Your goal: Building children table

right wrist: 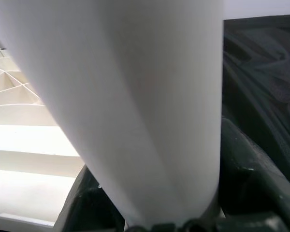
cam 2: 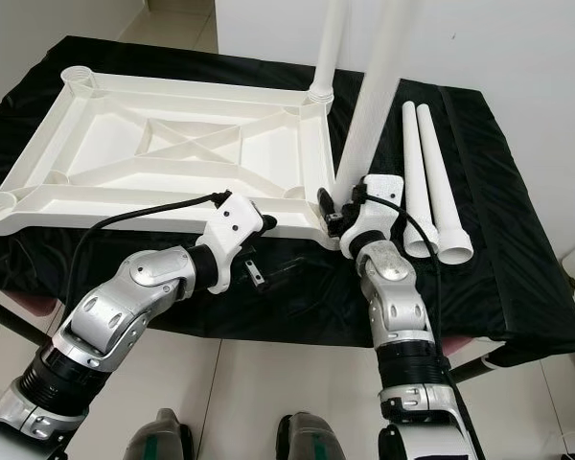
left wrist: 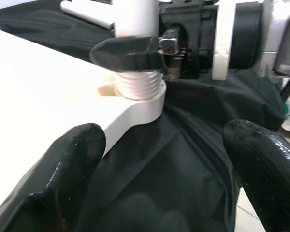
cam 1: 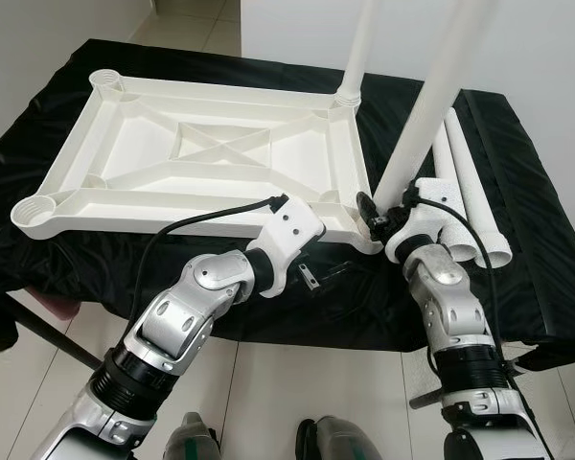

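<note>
Two grippers meet at the near right corner of the upturned white tabletop [cam 1: 211,158], which lies on a black cloth [cam 1: 517,172]. Leftmost, the left gripper [cam 1: 316,275] hangs just off the tabletop's near edge, its fingers [left wrist: 63,164] spread wide and holding nothing. Directly beyond it is the corner socket [left wrist: 137,99], where the threaded end of a white leg [cam 1: 426,105] sits partly in. The right gripper [cam 1: 374,216] clamps that leg just above the threads. The leg's long axis leans away from upright, its top tilting to the right, so I judge seating it depends on standing it straight over the socket. Two spare legs [cam 1: 470,201] lie farther right.
</note>
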`<state>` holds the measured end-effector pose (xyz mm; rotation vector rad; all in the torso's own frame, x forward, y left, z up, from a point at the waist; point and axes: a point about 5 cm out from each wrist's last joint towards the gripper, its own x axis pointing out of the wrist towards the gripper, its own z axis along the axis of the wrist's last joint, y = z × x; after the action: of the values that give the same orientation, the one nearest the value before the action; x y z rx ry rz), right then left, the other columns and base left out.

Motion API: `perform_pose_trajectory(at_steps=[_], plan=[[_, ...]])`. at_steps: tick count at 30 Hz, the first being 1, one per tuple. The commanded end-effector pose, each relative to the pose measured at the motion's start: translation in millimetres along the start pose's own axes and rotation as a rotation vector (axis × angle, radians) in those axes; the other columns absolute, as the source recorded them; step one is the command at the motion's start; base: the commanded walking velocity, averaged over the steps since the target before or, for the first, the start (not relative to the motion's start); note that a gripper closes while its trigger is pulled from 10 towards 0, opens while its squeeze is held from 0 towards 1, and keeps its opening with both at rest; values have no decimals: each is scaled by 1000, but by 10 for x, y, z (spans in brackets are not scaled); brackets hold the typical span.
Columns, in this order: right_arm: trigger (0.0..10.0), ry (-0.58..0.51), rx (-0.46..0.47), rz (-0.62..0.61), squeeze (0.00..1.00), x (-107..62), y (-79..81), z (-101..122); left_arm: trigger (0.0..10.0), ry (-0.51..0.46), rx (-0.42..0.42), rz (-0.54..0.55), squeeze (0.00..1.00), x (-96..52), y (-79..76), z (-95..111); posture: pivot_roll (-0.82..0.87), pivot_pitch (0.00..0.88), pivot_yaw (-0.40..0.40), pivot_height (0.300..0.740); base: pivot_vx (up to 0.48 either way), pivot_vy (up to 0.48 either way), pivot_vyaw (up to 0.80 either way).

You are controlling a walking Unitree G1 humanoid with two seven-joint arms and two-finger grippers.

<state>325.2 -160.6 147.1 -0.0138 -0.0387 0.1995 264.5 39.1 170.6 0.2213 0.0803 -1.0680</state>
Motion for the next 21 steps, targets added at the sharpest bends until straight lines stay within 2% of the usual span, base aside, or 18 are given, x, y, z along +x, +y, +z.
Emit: perform_pose_trajectory(at_steps=[1, 3, 8, 15, 21], plan=[[0, 31, 93, -27, 0, -34, -37, -94, 10000, 4, 9, -65, 0, 9, -61, 23, -34, 37, -30, 740, 0, 0, 0], [0, 34, 94, -22, 0, -41, -17, -114, 10000, 4, 9, -67, 0, 8, -63, 22, -34, 37, -30, 740, 0, 0, 0], [0, 56, 199, -57, 0, -49, -44, -173, 10000, 6, 10, -69, 0, 4, -66, 21, -34, 38, -26, 740, 0, 0, 0], [0, 65, 236, -83, 0, -66, -112, -212, 10000, 7, 10, -73, 0, 4, -71, 19, -34, 39, -27, 740, 0, 0, 0], [0, 65, 197, -80, 0, -66, -113, -212, 10000, 7, 7, -73, 0, 0, -73, 20, -32, 41, -27, 740, 0, 0, 0]])
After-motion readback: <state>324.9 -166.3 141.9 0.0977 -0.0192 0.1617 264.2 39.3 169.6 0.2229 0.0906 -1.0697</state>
